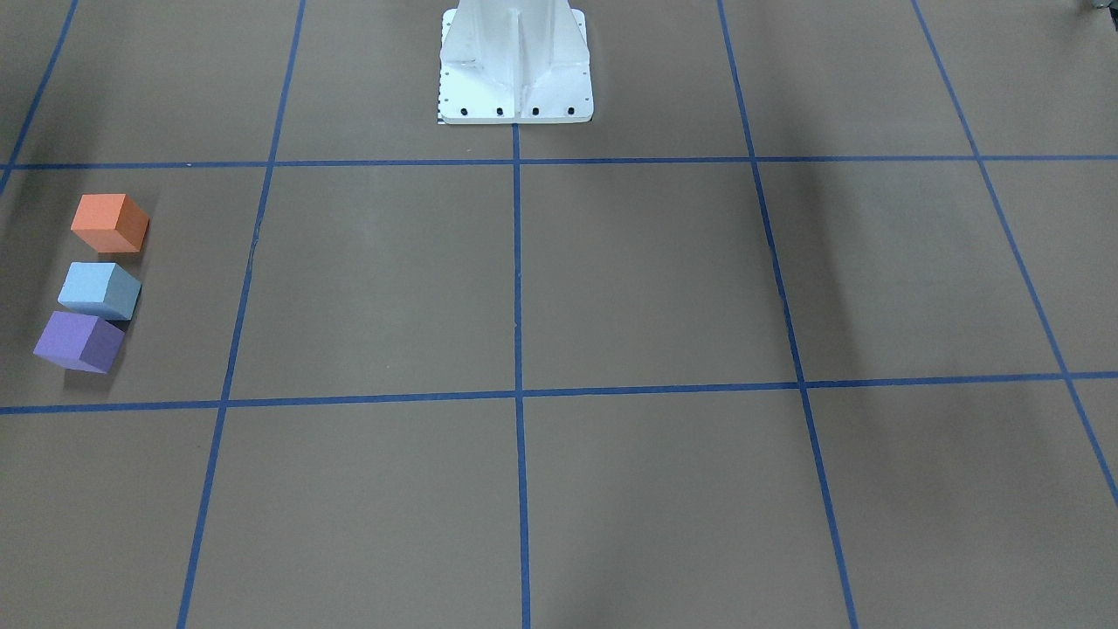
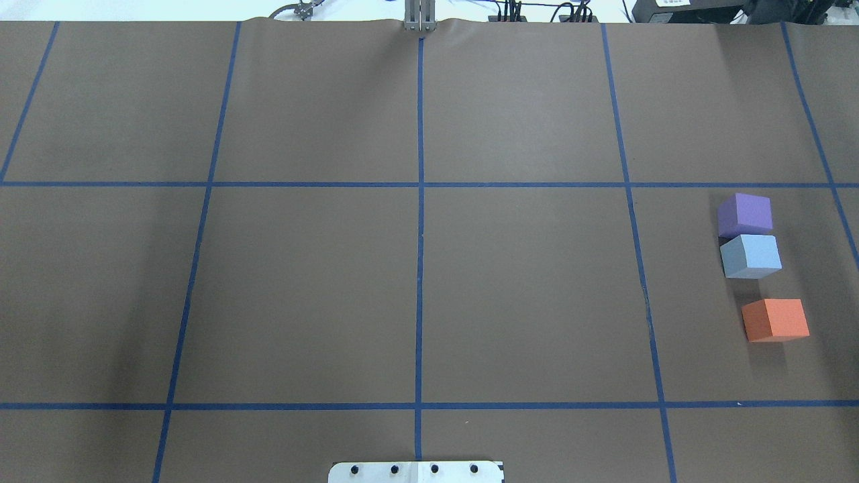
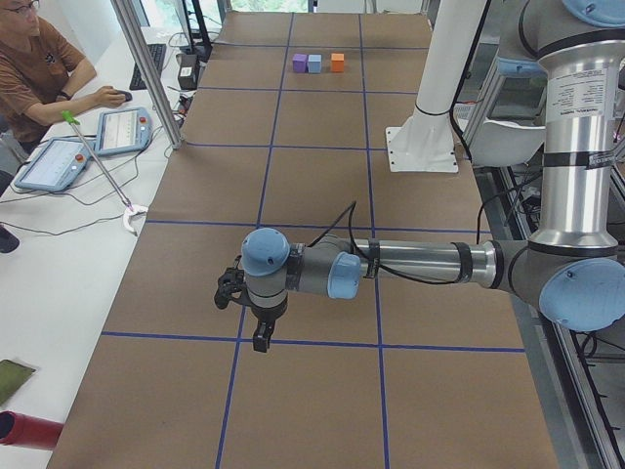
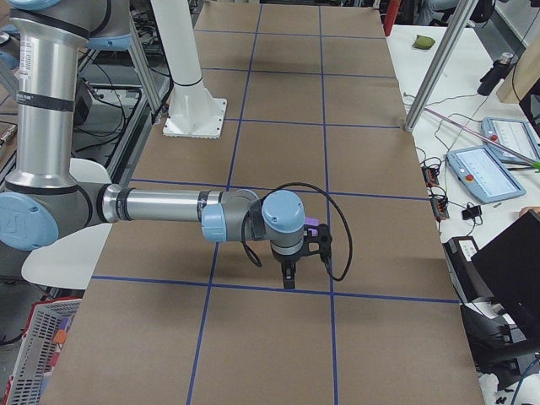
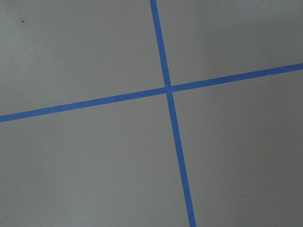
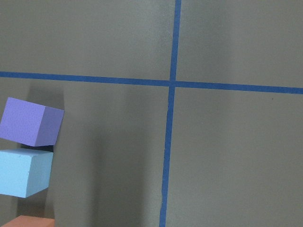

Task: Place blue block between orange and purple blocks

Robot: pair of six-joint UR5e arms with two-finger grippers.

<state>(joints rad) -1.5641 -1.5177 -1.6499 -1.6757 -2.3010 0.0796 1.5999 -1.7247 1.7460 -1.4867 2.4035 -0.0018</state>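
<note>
The blue block [image 2: 750,256] sits on the brown table in a row between the purple block [image 2: 745,215] and the orange block [image 2: 775,320]. It is close against the purple one, with a small gap to the orange one. The row also shows in the front view: orange [image 1: 109,223], blue [image 1: 99,290], purple [image 1: 79,342]. In the right wrist view the three blocks are at the left edge, with the blue block [image 6: 23,172] in the middle. My left gripper [image 3: 262,337] hovers far from the blocks. My right gripper [image 4: 288,278] hangs above the table near them. Both are open.
The white robot pedestal [image 1: 515,70] stands at the table's middle on the robot's side. Blue tape lines [image 2: 420,268] grid the table. An operator [image 3: 39,68] sits beside tablets [image 3: 122,130] along the far side. A metal post [image 3: 146,73] stands at that edge.
</note>
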